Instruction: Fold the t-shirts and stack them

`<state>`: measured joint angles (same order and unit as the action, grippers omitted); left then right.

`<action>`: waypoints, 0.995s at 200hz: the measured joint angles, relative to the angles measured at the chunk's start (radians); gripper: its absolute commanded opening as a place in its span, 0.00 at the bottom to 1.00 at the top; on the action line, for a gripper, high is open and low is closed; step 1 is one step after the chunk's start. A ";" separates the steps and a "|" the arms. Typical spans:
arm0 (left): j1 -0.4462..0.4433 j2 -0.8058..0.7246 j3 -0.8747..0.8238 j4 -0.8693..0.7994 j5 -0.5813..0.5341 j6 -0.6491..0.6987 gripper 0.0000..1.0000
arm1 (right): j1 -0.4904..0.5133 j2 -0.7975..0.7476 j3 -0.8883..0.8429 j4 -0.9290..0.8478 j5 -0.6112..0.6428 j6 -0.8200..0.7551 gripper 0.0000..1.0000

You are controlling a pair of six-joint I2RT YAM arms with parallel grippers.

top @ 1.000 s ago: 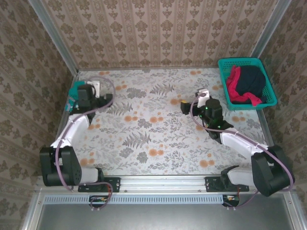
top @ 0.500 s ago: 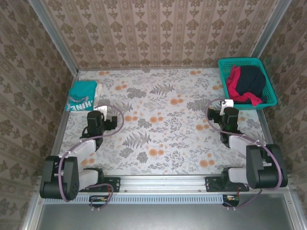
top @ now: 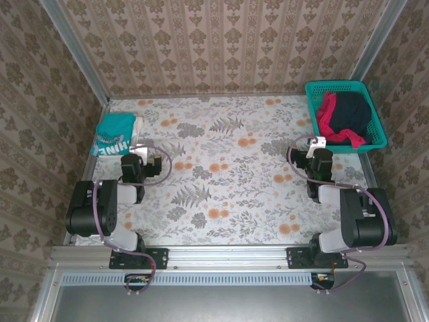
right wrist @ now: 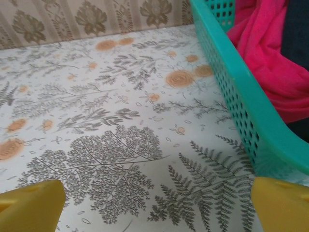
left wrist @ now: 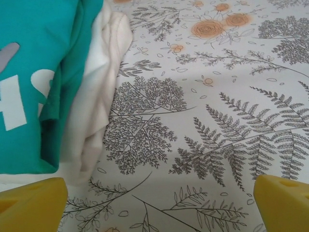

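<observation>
A folded teal t-shirt point(top: 112, 134) with white print lies at the table's far left, on top of a cream-white t-shirt point(top: 137, 125). In the left wrist view the teal shirt point(left wrist: 34, 72) and the cream one point(left wrist: 101, 92) lie just ahead and to the left of my open left gripper point(left wrist: 159, 212), which holds nothing. A red t-shirt point(top: 328, 117) and a dark navy t-shirt point(top: 352, 113) sit bunched in the basket. My right gripper point(right wrist: 157, 212) is open and empty over bare table, just left of the basket, with the red shirt point(right wrist: 270, 48) visible inside.
The teal mesh basket point(top: 312, 114) stands at the back right corner; its wall point(right wrist: 241, 96) is close to my right fingers. Both arms are drawn back near their bases, the left gripper point(top: 139, 149) and right gripper point(top: 315, 143) low over the floral tablecloth point(top: 221, 174). Patterned walls enclose the table.
My left gripper has pulled back from the teal shirt, which stays folded on the stack. My right gripper swung right towards the basket. Both arms have folded back towards their bases.
</observation>
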<state>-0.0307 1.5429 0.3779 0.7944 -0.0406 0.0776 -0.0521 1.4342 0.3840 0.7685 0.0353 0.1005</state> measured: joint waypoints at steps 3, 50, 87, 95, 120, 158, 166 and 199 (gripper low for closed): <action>0.002 0.000 0.002 0.002 0.003 -0.002 1.00 | 0.000 0.002 -0.003 0.009 -0.005 0.000 1.00; 0.013 0.000 0.015 0.015 0.011 -0.010 1.00 | 0.012 0.096 -0.018 0.111 -0.043 -0.015 1.00; 0.013 0.000 0.016 0.018 0.011 -0.011 1.00 | 0.041 0.096 0.003 0.103 -0.040 -0.030 1.00; 0.013 0.000 0.016 0.018 0.011 -0.011 1.00 | 0.042 0.096 0.004 0.103 -0.040 -0.031 1.00; 0.013 0.000 0.016 0.018 0.011 -0.011 1.00 | 0.042 0.096 0.007 0.098 -0.040 -0.039 1.00; 0.013 0.000 0.016 0.018 0.011 -0.011 1.00 | 0.046 0.096 0.007 0.095 -0.031 -0.045 1.00; 0.013 0.000 0.016 0.018 0.012 -0.011 1.00 | 0.047 0.096 0.008 0.095 -0.028 -0.046 1.00; 0.013 0.000 0.016 0.018 0.012 -0.011 1.00 | 0.051 0.096 0.008 0.095 -0.017 -0.046 1.00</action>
<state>-0.0181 1.5429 0.3935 0.8127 -0.0288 0.0666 -0.0013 1.5299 0.3916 0.8639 0.0185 0.0544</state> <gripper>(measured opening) 0.997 0.999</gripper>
